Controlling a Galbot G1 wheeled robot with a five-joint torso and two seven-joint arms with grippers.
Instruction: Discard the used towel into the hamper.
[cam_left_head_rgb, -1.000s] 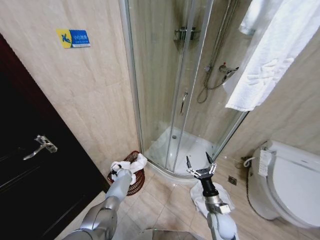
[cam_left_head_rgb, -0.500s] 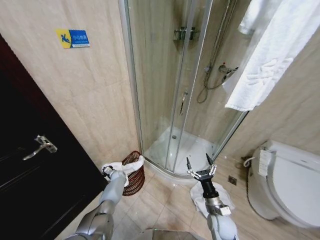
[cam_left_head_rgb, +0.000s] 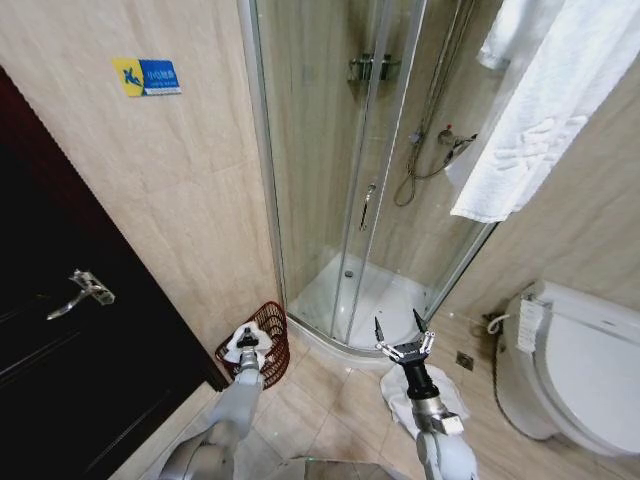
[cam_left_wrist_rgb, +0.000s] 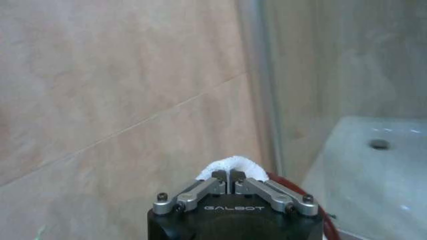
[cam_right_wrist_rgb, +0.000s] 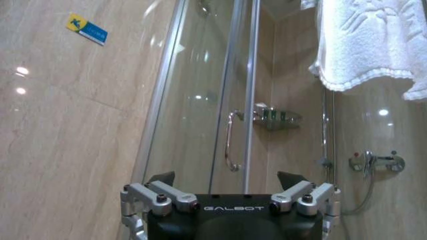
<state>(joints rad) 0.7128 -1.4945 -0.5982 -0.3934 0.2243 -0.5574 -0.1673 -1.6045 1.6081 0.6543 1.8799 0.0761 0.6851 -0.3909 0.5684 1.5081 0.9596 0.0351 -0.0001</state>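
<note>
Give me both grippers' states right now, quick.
Left gripper: shut on the towel, over the hamper.
Right gripper: open, holding nothing, raised near the shower.

Reddish-brown open-weave hamper (cam_left_head_rgb: 268, 338), white towel (cam_left_head_rgb: 243, 346), beige veined wall tiles (cam_left_head_rgb: 170, 200), blue-and-yellow wall sign (cam_left_head_rgb: 146, 76).

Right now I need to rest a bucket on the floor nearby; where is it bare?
Bare tiles lie between the hamper and the right gripper, along the shower base. It is crowded at the hamper, where the left gripper holds the towel, and beside the toilet, where white cloth lies.
</note>
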